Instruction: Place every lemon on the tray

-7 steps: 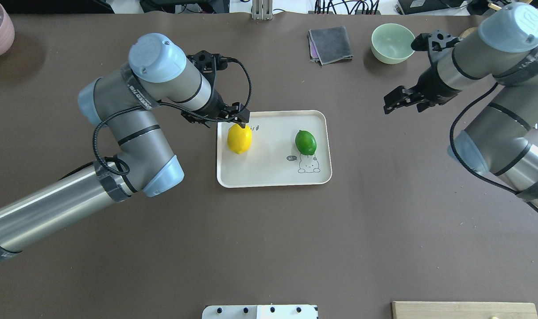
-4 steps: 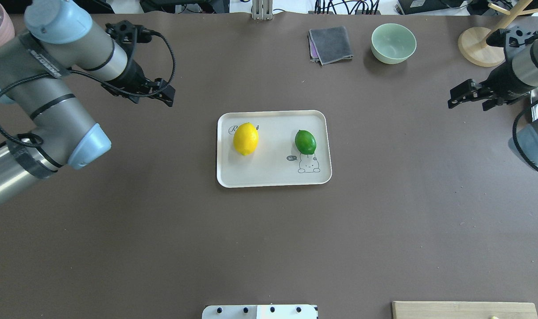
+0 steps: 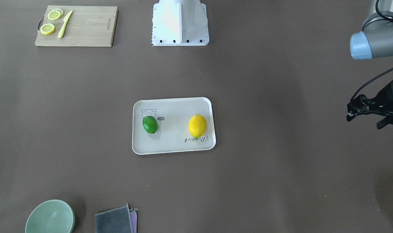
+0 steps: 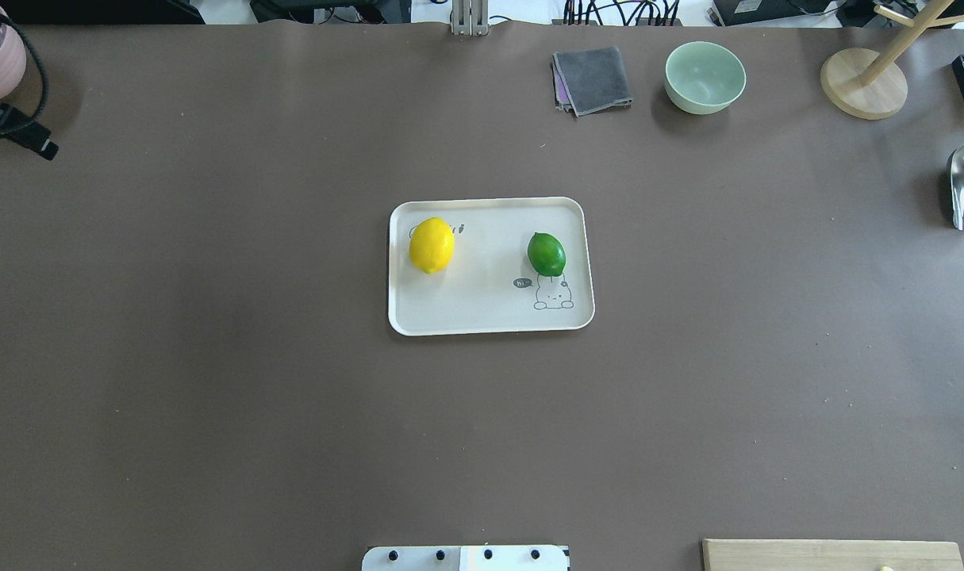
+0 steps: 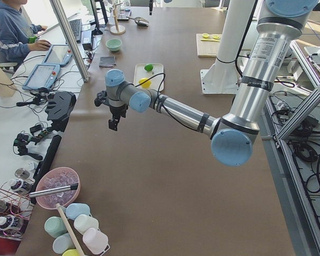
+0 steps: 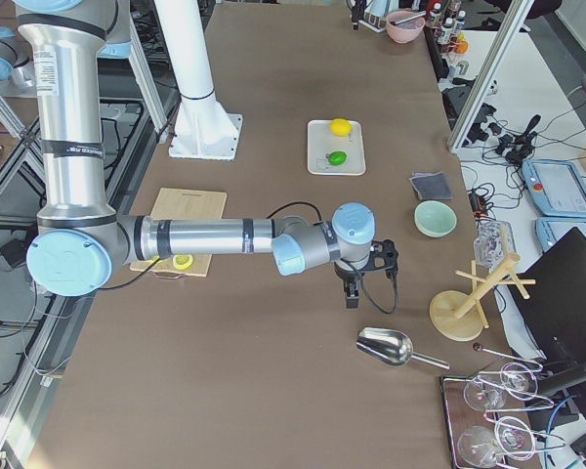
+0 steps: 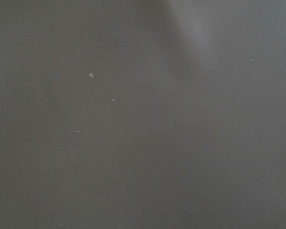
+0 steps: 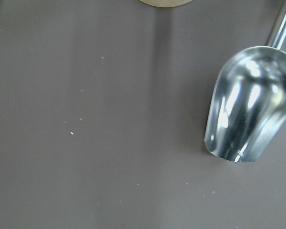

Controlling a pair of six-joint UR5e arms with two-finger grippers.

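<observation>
Two glossy oval lemons (image 4: 432, 245) on rimmed tray (image 4: 482, 317) | left fingers (image 3: 349, 115) apart | right fingers (image 6: 352, 298): cannot tell

Overhead view: we log the tray (image 4: 489, 313) at frame centre. One lemon (image 4: 432, 245) sits on its upper-left part, the other lemon (image 4: 547, 254) on its right half, well apart. Upper right: cloth (image 4: 593, 79), with the bowl (image 4: 704, 77) just right of it. At the bottom-right edge, the cutting board (image 4: 831, 555).

Near left arm (image 5: 181, 113) reaches out over the brown table (image 5: 165, 181), left gripper (image 5: 112, 126) hanging fingers-down above bare tabletop near the edge, well apart from the far tray (image 5: 157, 78) carrying yellow lemon (image 5: 144, 82) and green lemon (image 5: 149, 67)
</observation>
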